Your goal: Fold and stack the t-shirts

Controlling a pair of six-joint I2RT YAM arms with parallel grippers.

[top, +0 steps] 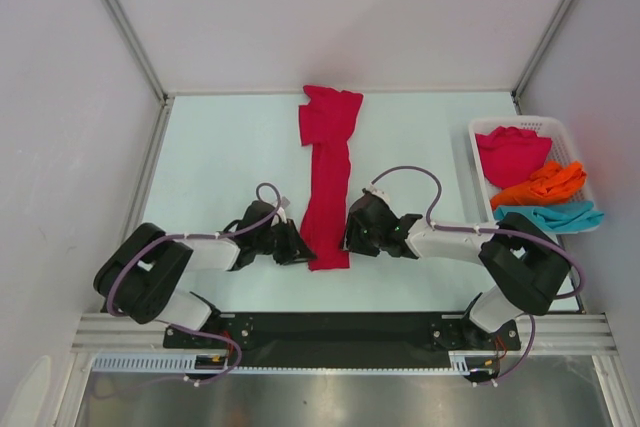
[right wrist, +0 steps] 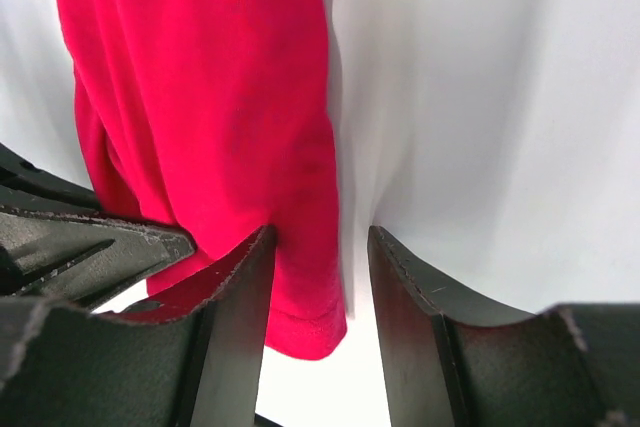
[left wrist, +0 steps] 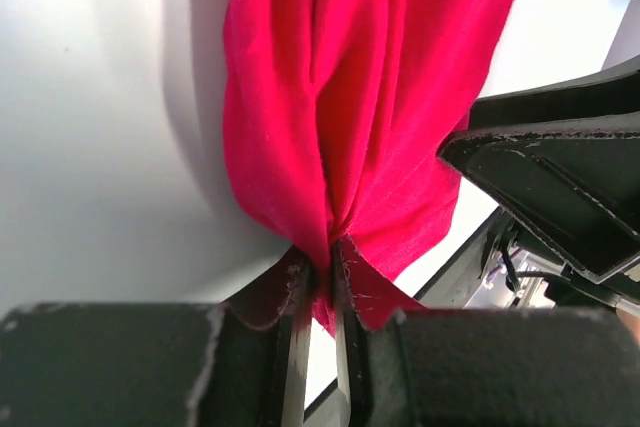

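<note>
Crimson cloth fills the middle of the pale table (top: 220,167). One crimson t-shirt (top: 327,182) lies folded lengthwise into a narrow strip. It runs from 12 o'clock, where its wider end with the sleeves spreads out near the back wall, down to 6 o'clock, where its near end stops short of the arm bases.

The left gripper (top: 297,247) sits at the 7 o'clock corner of that strip, touching its near left edge. In the left wrist view its two fingers (left wrist: 275,297) are drawn together on a gathered pinch of the red fabric, which puckers into folds fanning away from the grip.

The right gripper (top: 352,232) sits at the 5 o'clock corner, against the strip's near right edge, facing the left one across the cloth. In the right wrist view its fingers (right wrist: 235,317) stand apart. The hemmed edge of the shirt lies in the gap beside one finger, while the other finger is over bare table and does not touch the cloth. Whether the finger on the cloth side presses the fabric I cannot tell.

At 3 o'clock, well apart from the strip, a white slatted basket (top: 555,125) rests at the table's right edge. It holds a second crimson shirt (top: 510,155) at its far end, an orange shirt (top: 545,185) in the middle, and a teal shirt (top: 555,215) at the near end, draped over the rim
</note>
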